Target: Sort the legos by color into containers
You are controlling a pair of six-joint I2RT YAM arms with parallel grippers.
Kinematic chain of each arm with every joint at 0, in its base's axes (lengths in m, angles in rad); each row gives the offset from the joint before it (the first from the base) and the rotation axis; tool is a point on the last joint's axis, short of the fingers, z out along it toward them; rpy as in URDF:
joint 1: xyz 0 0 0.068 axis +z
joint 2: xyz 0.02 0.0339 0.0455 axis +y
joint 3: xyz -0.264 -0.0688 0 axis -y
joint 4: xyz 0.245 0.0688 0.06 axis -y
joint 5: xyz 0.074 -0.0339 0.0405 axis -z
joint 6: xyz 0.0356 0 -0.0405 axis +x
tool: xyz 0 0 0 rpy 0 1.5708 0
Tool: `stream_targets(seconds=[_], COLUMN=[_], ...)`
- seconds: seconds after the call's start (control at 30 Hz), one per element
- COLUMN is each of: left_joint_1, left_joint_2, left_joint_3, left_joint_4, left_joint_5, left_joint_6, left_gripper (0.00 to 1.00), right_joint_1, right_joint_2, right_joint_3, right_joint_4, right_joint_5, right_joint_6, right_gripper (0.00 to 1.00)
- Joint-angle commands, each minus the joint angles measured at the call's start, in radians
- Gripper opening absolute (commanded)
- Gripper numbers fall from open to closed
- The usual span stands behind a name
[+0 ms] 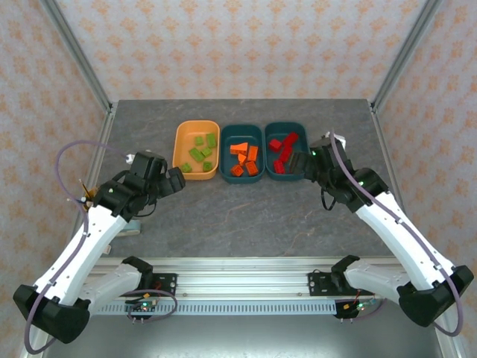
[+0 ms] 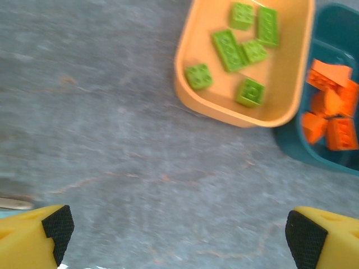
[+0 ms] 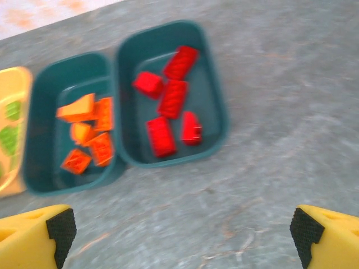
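My left tool [image 2: 178, 235] and right tool [image 3: 182, 235] hang wide open, empty. The legos [image 1: 197, 154] lie colour-sorted in the 3 containers [image 1: 176, 149], far on the bench [image 1: 246, 216]; sorting looks done, next just retreat

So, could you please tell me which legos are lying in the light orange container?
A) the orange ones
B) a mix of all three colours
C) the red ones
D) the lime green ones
D: the light orange container holds just the lime green legos.
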Motion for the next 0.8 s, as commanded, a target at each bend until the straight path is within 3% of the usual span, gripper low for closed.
stream_targets(seconds=[0.0, 0.17, 0.27, 0.33, 0.43, 0.57, 0.77], left_joint_1=[-0.011, -0.006, 0.05, 0.113, 0.21, 0.228, 0.256], left_joint_2=[-0.043, -0.012, 0.002, 0.002, 0.103, 0.299, 0.485], left_joint_3=[-0.099, -0.262, -0.379, -0.464, -0.425, -0.36, -0.394], left_joint_4=[0.093, 0.366, 0.561, 0.744, 0.812, 0.941, 1.222], left_joint_5=[-0.277, -0.375, -0.31, -0.255, -0.188, -0.159, -0.161], left_joint_6=[0.024, 0.335, 0.367, 0.387, 0.397, 0.525, 0.555], left_gripper=[1.0, 1.0, 1.0, 1.0, 1.0, 1.0, 1.0], right_joint_1=[-0.044, -0.05, -0.062, -0.1, -0.175, -0.263, -0.378], right_joint_2=[-0.065, -0.21, -0.204, -0.178, -0.112, -0.004, 0.178], right_joint_3=[-0.148, -0.465, -0.604, -0.663, -0.719, -0.771, -0.776], right_joint_4=[0.067, 0.45, 0.684, 0.804, 0.927, 1.12, 1.348], right_joint_5=[0.186, 0.483, 0.547, 0.498, 0.415, 0.318, 0.166], right_joint_6=[0.026, -0.111, -0.28, -0.345, -0.362, -0.378, -0.4], right_gripper=[1.0, 1.0, 1.0, 1.0, 1.0, 1.0, 1.0])
